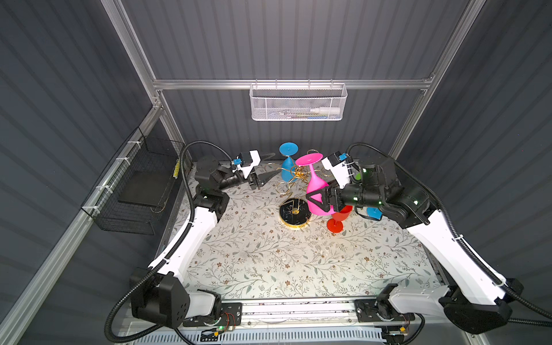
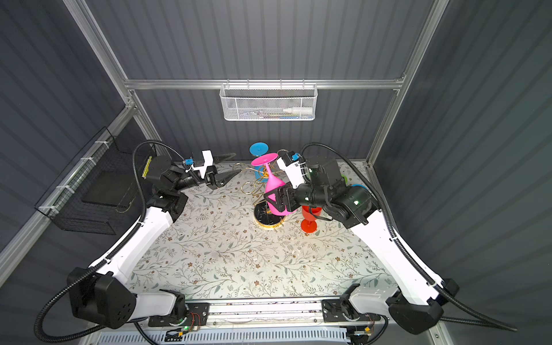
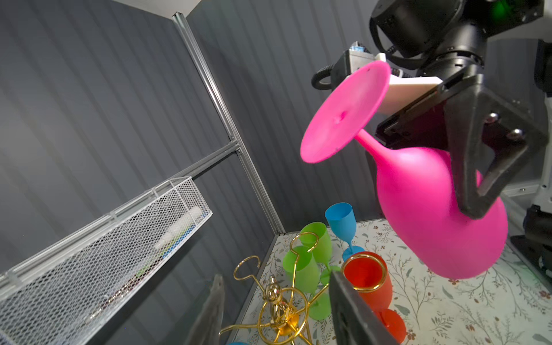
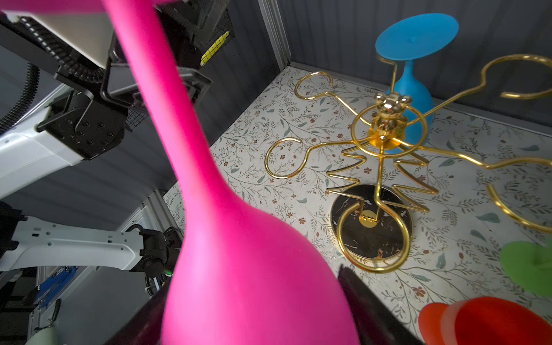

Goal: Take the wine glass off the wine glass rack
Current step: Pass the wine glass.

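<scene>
The lift-off looks nearly done. The pink wine glass (image 1: 316, 187) hangs foot-up just beside the wine glass rack (image 1: 294, 174), and its stem appears clear of the gold rings. The right tool (image 1: 321, 197) is clamped across its bowl. Next, I'd judge, it must hand the glass over to the left tool in the air. The left tool (image 1: 274, 164) is moving in toward the glass from the rack's opposite side, jaws apart and empty.
</scene>
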